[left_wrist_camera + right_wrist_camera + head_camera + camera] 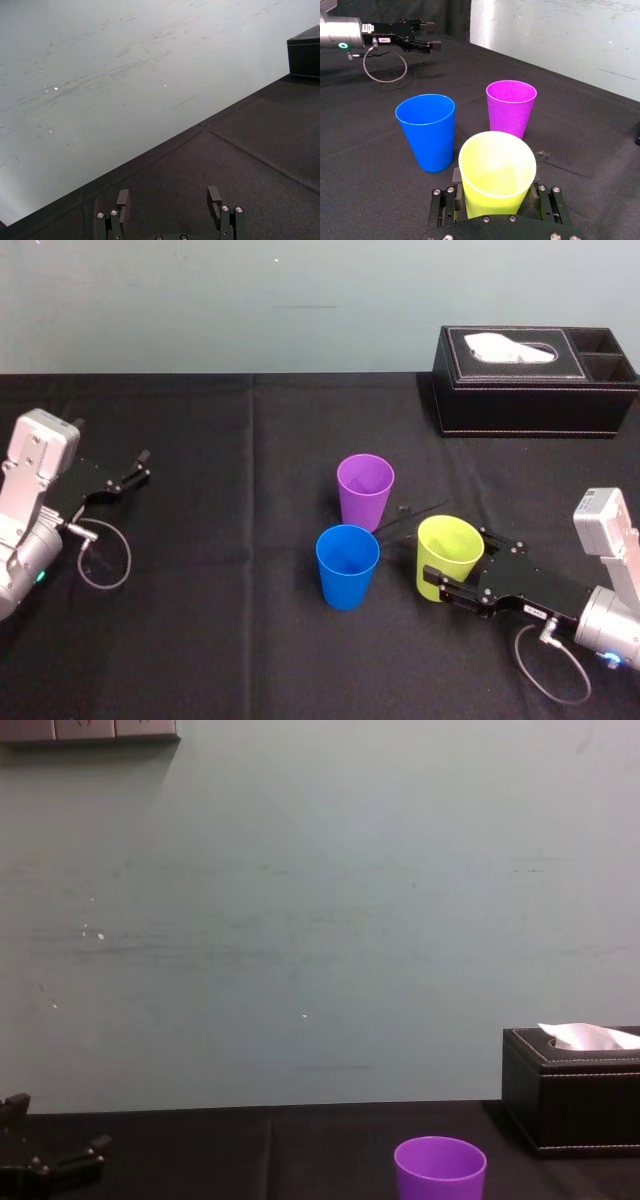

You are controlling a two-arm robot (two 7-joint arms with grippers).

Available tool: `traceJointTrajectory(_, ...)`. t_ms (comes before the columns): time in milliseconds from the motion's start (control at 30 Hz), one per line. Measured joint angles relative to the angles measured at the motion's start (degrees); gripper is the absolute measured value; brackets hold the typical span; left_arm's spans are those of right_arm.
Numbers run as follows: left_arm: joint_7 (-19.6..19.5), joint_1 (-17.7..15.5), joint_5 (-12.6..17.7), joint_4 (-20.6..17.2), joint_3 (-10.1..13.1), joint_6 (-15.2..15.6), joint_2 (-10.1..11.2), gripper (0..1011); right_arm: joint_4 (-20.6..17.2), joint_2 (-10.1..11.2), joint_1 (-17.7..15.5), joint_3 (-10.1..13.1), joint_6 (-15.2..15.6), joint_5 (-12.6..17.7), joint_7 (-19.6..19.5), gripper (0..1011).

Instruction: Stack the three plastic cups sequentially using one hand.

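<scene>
Three cups stand on the black cloth. The purple cup (365,490) is at the centre and also shows in the chest view (440,1170). In front of it, slightly left, is the blue cup (347,565). The yellow-green cup (449,556) is to the right, and my right gripper (458,562) reaches in from the right with a finger pressed on each side of its lower body. The right wrist view has the yellow-green cup (496,172) between that gripper's fingers (456,176), with the blue cup (428,131) and purple cup (510,108) beyond. My left gripper (135,468) rests open at the far left.
A black tissue box (535,380) stands at the back right, by the wall. The left arm's cable (105,555) loops on the cloth at the left. The black cloth (230,640) is bare in front of the cups.
</scene>
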Motion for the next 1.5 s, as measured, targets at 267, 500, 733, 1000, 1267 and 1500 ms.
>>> traceJointTrajectory(267, 0.0, 0.0, 0.0, 0.0, 0.0, 0.0, 0.0, 1011, 0.0, 0.0, 0.0, 0.0, 0.0, 0.0, 0.0, 735)
traceJointTrajectory(500, 0.0, 0.0, 0.0, 0.0, 0.0, 0.0, 0.0, 1011, 0.0, 0.0, 0.0, 0.0, 0.0, 0.1, 0.0, 734)
traceJointTrajectory(733, 0.0, 0.0, 0.0, 0.0, 0.0, 0.0, 0.0, 1011, -1.7, 0.8, -0.6, 0.2, 0.3, -0.2, -0.5, 734)
traceJointTrajectory(1000, 0.0, 0.0, 0.0, 0.0, 0.0, 0.0, 0.0, 1012, -9.4, 3.5, -2.6, 2.5, 4.3, 1.2, -2.1, 734)
traceJointTrajectory(1267, 0.0, 0.0, 0.0, 0.0, 0.0, 0.0, 0.0, 1011, -14.8, 5.0, -1.8, 4.6, 12.5, 5.4, -4.8, 734)
traceJointTrajectory(1500, 0.0, 0.0, 0.0, 0.0, 0.0, 0.0, 0.0, 1011, -15.7, 4.9, 1.8, 3.7, 15.0, 6.0, -6.0, 734)
